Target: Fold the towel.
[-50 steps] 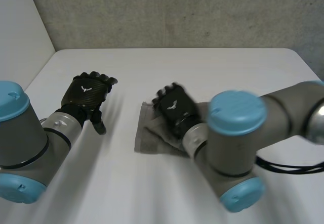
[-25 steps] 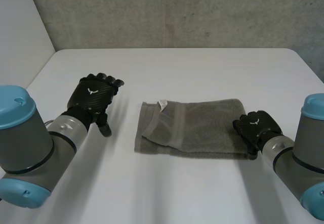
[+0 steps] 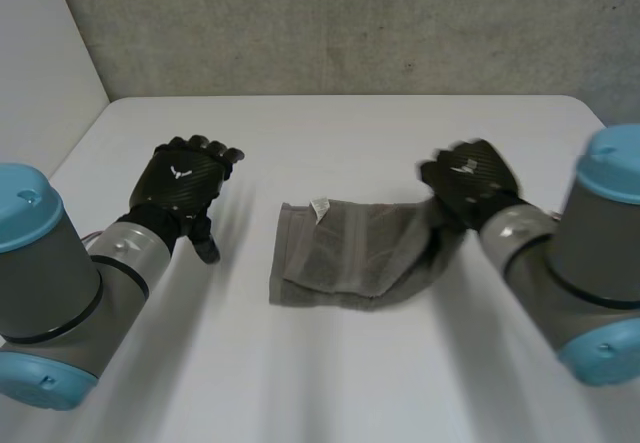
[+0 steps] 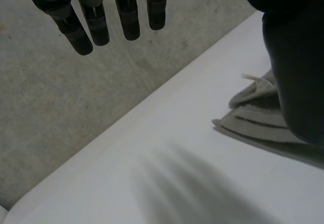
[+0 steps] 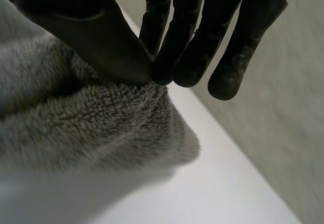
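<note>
A grey towel (image 3: pixel 355 253) lies folded in the middle of the white table (image 3: pixel 330 143), a white label near its far left corner. My right hand (image 3: pixel 470 181) has lifted the towel's right end off the table. In the right wrist view its thumb and fingers (image 5: pixel 167 42) pinch the fuzzy towel (image 5: pixel 86 128) edge between them. My left hand (image 3: pixel 182 185) hovers left of the towel, apart from it, fingers (image 4: pixel 109 16) straight and holding nothing. The left wrist view shows the towel (image 4: pixel 258 118) beside that hand's thumb.
A grey concrete wall (image 3: pixel 350 23) runs behind the table's far edge. A pale wall (image 3: pixel 40 73) stands at the far left. Bare table surface lies beyond and in front of the towel.
My right hand swept from the towel's left part to its right end, closed on that edge and raised it up and back. The left hand barely moved.
</note>
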`<state>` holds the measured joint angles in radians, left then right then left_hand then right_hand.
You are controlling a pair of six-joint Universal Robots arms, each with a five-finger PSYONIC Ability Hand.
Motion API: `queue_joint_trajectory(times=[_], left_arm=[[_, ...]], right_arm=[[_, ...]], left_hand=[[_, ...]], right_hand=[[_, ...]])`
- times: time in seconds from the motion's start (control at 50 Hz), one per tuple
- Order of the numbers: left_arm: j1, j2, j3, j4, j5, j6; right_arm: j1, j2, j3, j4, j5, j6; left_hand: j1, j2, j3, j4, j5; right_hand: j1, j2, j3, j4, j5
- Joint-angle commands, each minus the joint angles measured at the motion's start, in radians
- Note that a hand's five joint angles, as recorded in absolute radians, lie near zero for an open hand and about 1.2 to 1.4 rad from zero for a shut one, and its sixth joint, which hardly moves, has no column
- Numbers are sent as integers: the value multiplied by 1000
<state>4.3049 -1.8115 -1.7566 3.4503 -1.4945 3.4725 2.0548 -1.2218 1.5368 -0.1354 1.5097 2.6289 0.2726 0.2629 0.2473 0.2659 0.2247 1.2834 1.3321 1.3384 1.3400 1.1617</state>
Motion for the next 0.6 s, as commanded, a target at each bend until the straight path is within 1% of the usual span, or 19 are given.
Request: queue_joint_trajectory(times=[0.02,0.04,0.08,0.1,0.14,0.22,0.24,0.26,0.28,0.3,0.32,0.36,0.38,0.42,0.48,0.52,0.56,0.58,0.6], left_arm=[[3,35,12,0,-4,-36],[7,44,14,0,-4,-53],[10,52,16,0,-4,-69],[12,57,17,0,-6,-82],[12,61,20,0,-6,-93],[12,63,25,0,-7,-108],[12,63,25,0,-7,-108],[9,63,25,0,-9,-110],[6,63,26,0,-9,-111],[6,63,26,0,-9,-112],[1,61,28,1,-9,-116],[-1,60,34,0,-9,-124],[-2,58,45,0,-9,-139],[-4,51,57,0,-10,-159],[-17,32,84,-5,-10,-214],[-31,9,101,-10,-10,-239],[-78,-46,150,-22,-10,-279],[-79,-46,151,-22,-10,-279],[-100,-75,170,-34,-13,-292]], right_arm=[[275,172,-268,34,-19,19],[275,173,-268,34,-19,19],[341,289,-377,115,-48,16],[341,289,-377,115,-48,16],[372,391,-469,205,-59,11],[378,441,-513,270,-40,10],[380,435,-512,281,-31,20],[380,435,-512,281,-31,20],[370,429,-498,275,-14,25],[363,415,-485,264,6,31],[363,415,-485,264,6,31],[347,337,-430,234,38,65],[347,337,-429,234,38,65],[323,248,-362,209,43,127],[303,216,-331,197,41,166],[260,170,-288,189,38,236],[239,159,-274,191,35,261],[222,159,-265,194,35,279],[222,159,-265,194,35,280]], left_hand=[[-86,-76,-60,-79,-212],[-86,-76,-60,-79,-212],[-86,-76,-60,-79,-212],[-86,-76,-60,-79,-212],[-86,-76,-60,-79,-212],[-83,-73,-57,-76,-209],[-83,-73,-57,-76,-209],[-83,-73,-57,-76,-209],[-83,-73,-57,-76,-209],[-83,-73,-57,-76,-209],[-83,-73,-57,-76,-209],[-83,-73,-57,-76,-209],[-80,-70,-54,-73,-206],[-77,-67,-51,-70,-203],[-71,-61,-46,-64,-197],[-62,-52,-37,-55,-189],[-47,-38,-22,-41,-174],[-47,-38,-22,-41,-174],[-44,-35,-19,-38,-171]], right_hand=[[113,64,58,56,60],[113,64,58,56,60],[113,64,58,56,60],[113,64,58,56,60],[113,64,58,56,60],[113,64,58,56,60],[-235,-284,-290,-292,-288],[-238,-287,-293,-295,-291],[-561,-610,-616,-618,-614],[-736,-784,-791,-792,-789],[-737,-786,-792,-794,-790],[-1088,-1137,-1143,-1145,-1141],[-1090,-1139,-1145,-1146,-1143],[-1109,-1158,-1164,-1166,-1162],[-1109,-1158,-1164,-1166,-1162],[-1109,-1158,-1164,-1166,-1162],[-1109,-1158,-1164,-1166,-1162],[-1109,-1158,-1164,-1166,-1162],[-1109,-1158,-1164,-1166,-1162]])
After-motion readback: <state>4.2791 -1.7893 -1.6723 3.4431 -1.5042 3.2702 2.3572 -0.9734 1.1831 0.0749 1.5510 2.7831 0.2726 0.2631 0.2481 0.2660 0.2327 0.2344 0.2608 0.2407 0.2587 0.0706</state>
